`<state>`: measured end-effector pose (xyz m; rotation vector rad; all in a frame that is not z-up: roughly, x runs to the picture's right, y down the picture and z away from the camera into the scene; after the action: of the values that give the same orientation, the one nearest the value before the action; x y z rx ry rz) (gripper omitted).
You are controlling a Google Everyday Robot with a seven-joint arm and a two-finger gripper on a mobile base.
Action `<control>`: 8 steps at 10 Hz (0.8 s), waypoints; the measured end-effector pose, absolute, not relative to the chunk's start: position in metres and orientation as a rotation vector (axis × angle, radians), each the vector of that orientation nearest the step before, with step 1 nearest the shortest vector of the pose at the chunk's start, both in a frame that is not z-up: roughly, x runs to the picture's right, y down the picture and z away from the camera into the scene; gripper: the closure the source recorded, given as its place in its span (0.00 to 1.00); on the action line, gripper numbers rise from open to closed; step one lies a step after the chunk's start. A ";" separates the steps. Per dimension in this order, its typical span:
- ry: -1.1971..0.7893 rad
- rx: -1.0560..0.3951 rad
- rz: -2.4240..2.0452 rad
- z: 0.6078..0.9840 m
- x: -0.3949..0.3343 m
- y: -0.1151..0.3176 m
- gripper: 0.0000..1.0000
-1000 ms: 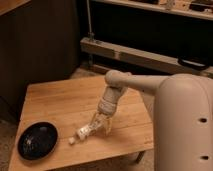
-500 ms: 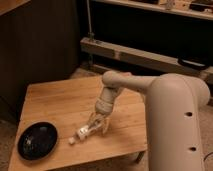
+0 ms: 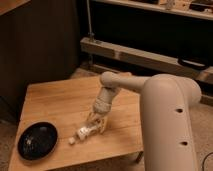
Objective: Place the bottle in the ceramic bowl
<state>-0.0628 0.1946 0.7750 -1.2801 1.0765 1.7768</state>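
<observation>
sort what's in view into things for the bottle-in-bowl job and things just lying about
Job: bottle lying on the table; ceramic bowl near the table's corner; gripper, down at the bottle.
Lying about: metal rail and shelf behind the table.

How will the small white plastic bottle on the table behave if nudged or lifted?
Lying on its side on the wooden table, the small white plastic bottle would probably roll if nudged. Being small, it looks light and stiff, maybe slippery. The gripper is down at the bottle.

The wooden counter [image 3: 60,100] carries a bottle [image 3: 83,133] lying right at the low claw [image 3: 95,127], and a black bowl [image 3: 37,141] well left of the claw.
</observation>
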 end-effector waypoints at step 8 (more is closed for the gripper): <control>1.097 -1.301 1.777 0.786 -0.065 0.204 0.35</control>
<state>-0.0654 0.2035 0.7858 -1.3011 1.0969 1.7774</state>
